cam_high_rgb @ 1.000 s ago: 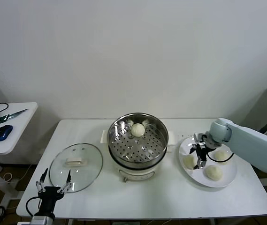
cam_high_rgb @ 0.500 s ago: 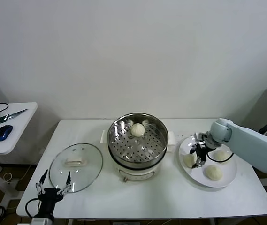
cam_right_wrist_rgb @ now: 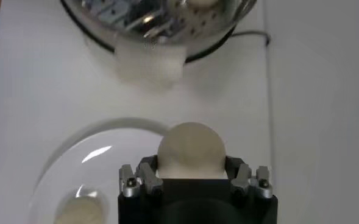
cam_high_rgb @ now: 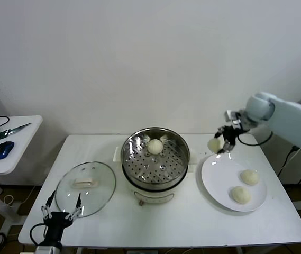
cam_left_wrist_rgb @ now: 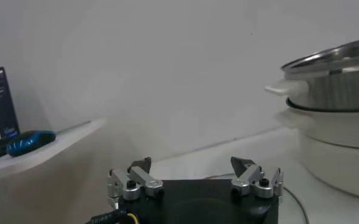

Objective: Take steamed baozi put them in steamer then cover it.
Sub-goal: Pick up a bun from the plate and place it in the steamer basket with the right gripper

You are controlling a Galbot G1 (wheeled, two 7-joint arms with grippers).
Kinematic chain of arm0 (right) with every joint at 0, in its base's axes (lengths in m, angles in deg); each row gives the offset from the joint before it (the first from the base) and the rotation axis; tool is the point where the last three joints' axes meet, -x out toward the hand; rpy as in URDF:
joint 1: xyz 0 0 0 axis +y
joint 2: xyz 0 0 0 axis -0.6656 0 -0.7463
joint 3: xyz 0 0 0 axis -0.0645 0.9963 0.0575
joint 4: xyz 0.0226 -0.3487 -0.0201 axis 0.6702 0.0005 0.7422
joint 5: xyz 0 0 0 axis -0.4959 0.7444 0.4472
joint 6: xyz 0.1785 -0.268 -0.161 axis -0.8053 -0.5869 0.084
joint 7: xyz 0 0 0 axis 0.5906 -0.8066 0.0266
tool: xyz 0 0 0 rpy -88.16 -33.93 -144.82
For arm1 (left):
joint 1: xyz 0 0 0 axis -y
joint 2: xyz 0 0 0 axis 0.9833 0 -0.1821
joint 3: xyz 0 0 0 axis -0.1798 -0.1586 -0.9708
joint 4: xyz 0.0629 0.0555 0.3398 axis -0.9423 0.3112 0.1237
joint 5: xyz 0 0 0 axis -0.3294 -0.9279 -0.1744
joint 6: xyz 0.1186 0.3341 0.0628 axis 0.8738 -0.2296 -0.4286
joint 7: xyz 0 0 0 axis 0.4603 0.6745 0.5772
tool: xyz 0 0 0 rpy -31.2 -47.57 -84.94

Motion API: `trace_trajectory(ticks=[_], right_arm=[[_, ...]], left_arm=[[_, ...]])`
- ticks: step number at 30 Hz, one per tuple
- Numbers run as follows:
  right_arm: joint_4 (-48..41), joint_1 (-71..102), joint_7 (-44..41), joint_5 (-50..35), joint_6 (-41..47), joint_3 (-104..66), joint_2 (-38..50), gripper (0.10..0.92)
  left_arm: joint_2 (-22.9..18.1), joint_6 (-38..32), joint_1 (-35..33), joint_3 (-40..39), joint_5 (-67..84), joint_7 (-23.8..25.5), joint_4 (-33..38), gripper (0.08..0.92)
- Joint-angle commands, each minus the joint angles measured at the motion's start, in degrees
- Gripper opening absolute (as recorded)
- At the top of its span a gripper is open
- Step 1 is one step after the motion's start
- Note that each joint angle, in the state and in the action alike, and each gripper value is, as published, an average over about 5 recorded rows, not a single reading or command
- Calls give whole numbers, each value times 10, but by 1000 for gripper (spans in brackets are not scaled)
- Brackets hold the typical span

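My right gripper [cam_high_rgb: 223, 144] is closed around one steamed baozi [cam_high_rgb: 214, 144], holding it in the air above the far edge of the white plate [cam_high_rgb: 220, 180], just beside the steamer [cam_high_rgb: 155, 159] on the worktop [cam_high_rgb: 192, 222]. One bun [cam_high_rgb: 155, 146] sits on the steamer's perforated tray and two more [cam_high_rgb: 250, 177] [cam_high_rgb: 240, 194] lie on the plate. The cover [cam_high_rgb: 85, 188] lies flat beside the steamer, and my left gripper [cam_high_rgb: 61, 209] waits with its jaws wide at the near edge by it.
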Motion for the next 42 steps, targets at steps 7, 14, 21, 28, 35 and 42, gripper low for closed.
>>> trace_trajectory(ticks=[7, 14, 21, 28, 35, 42], right_arm=[[59, -112, 100, -231, 97, 62, -180, 704], [49, -58, 139, -237, 121, 75, -268, 704], [12, -3, 140, -218, 117, 103, -325, 704], [-15, 40, 142, -199, 116, 106, -342, 706], [-33, 71, 145, -178, 116, 101, -345, 705], [-36, 78, 148, -170, 120, 94, -342, 743]], left_arm=[[1, -7, -3, -8, 4, 7, 8, 823], [3, -7, -4, -7, 5, 14, 10, 823], [5, -9, -3, -5, 8, 20, 7, 823], [9, -9, 2, -1, 11, 19, 3, 823], [6, -8, 5, -2, 9, 19, 1, 823], [7, -10, 4, -2, 9, 17, -4, 823]])
